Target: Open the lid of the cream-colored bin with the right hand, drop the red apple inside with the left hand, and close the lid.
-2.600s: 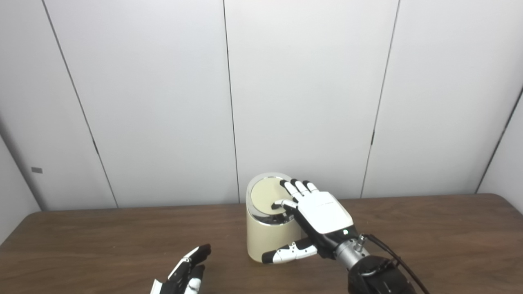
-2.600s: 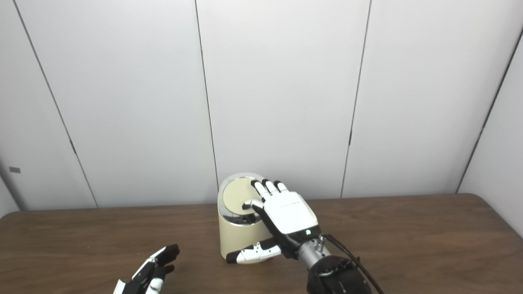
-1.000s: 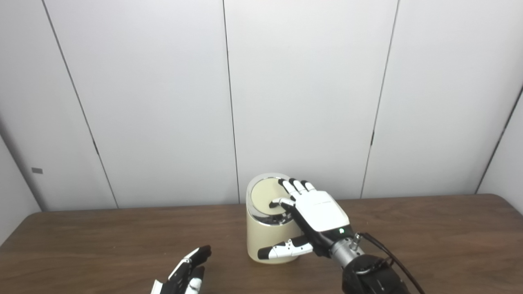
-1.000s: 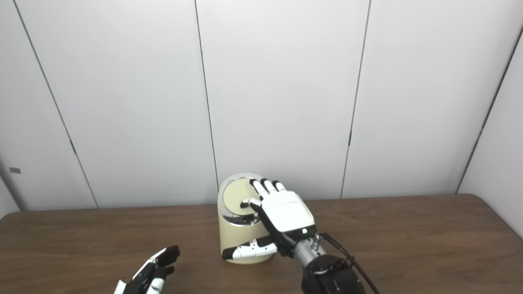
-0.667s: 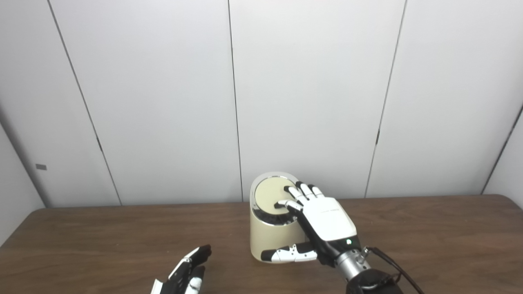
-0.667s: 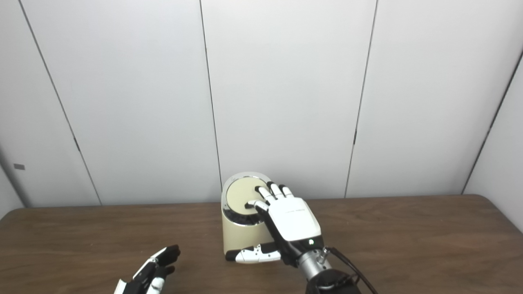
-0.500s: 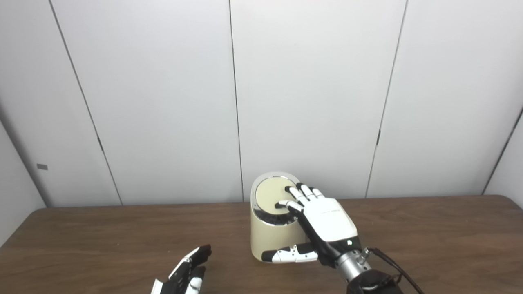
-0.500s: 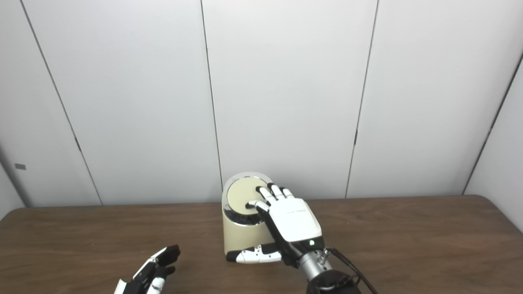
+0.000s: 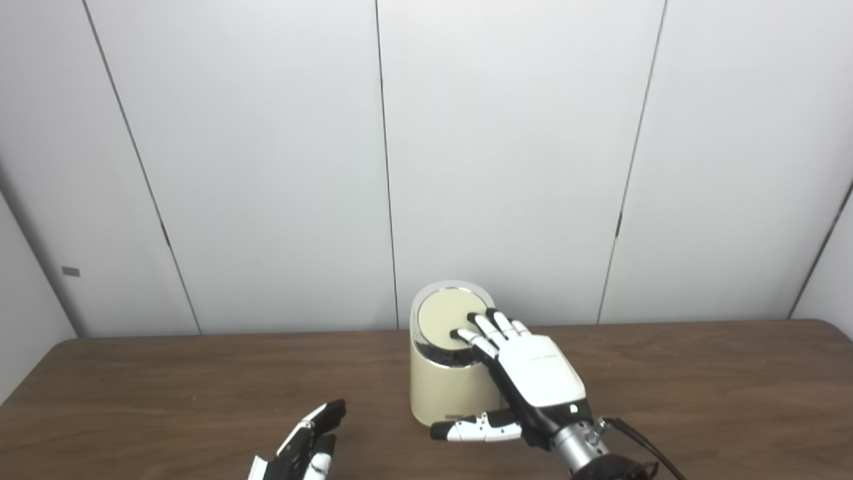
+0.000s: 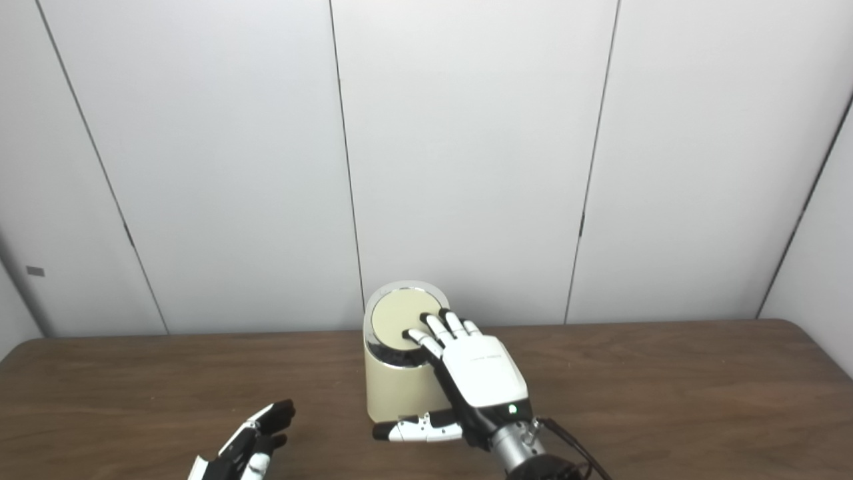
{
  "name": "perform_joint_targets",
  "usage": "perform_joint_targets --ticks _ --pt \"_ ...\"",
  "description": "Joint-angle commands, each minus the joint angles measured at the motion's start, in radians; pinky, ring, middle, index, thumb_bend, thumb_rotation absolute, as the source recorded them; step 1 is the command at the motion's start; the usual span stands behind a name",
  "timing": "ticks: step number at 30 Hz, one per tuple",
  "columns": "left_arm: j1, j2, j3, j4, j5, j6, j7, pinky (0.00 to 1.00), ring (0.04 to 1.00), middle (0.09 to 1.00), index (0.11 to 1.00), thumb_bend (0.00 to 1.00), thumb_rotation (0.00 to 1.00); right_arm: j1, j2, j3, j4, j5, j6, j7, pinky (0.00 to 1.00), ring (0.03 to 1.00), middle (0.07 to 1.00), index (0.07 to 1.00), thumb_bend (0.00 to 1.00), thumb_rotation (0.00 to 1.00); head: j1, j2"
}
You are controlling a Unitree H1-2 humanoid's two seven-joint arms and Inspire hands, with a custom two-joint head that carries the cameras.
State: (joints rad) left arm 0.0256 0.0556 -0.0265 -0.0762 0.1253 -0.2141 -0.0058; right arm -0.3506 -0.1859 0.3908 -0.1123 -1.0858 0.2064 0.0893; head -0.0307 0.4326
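- Left eye view — bin (image 9: 445, 393): cream-colored, rounded, upright on the brown table (image 9: 133, 387) near its far edge; sloped top with a chrome ring around a cream lid (image 9: 445, 312), which lies down and closed.
- Left eye view — right hand (image 9: 526, 373): fingers spread and extended, their tips resting on the near right part of the lid; thumb stretched out low in front of the bin's base. It grips nothing.
- Left eye view — left hand (image 9: 300, 450): low at the bottom edge, well apart from the bin, fingers straight and holding nothing.
- Right eye view — same layout; right hand (image 10: 476, 373) flat over the lid's (image 10: 400, 317) near edge, left hand (image 10: 246, 443) idle and unclenched. No red apple shows in either view; whether it sits inside the bin cannot be told.
- Handling, as judged — the bin looks like light, rigid plastic, smooth and somewhat slippery, likely to slide or tip under a sideways push. Press straight down on the lid's flat center — or brace the body low with the thumb.
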Motion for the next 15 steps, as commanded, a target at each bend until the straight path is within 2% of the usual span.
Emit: perform_joint_targets --ticks 1,7,15 --pt "-0.025 0.005 -0.001 -0.014 0.005 -0.034 0.005 0.83 0.868 0.854 0.849 0.39 0.81 0.011 -0.005 -0.023 0.026 0.025 0.005 -0.006 0.97 1.000 0.989 0.992 0.92 0.90 -0.002 0.000" --pt "-0.026 0.007 0.001 -0.005 0.000 -0.042 0.004 0.84 0.870 0.853 0.848 0.38 0.80 0.030 -0.002 -0.031 0.045 0.050 -0.017 -0.058 0.98 1.000 1.000 1.000 0.90 0.91 -0.003 -0.004" --pt "-0.025 0.009 0.000 -0.004 0.002 -0.044 0.004 0.83 0.864 0.850 0.847 0.39 0.80 0.037 -0.005 -0.032 0.041 0.063 -0.013 -0.059 0.99 1.000 1.000 1.000 0.89 0.91 -0.003 -0.006"
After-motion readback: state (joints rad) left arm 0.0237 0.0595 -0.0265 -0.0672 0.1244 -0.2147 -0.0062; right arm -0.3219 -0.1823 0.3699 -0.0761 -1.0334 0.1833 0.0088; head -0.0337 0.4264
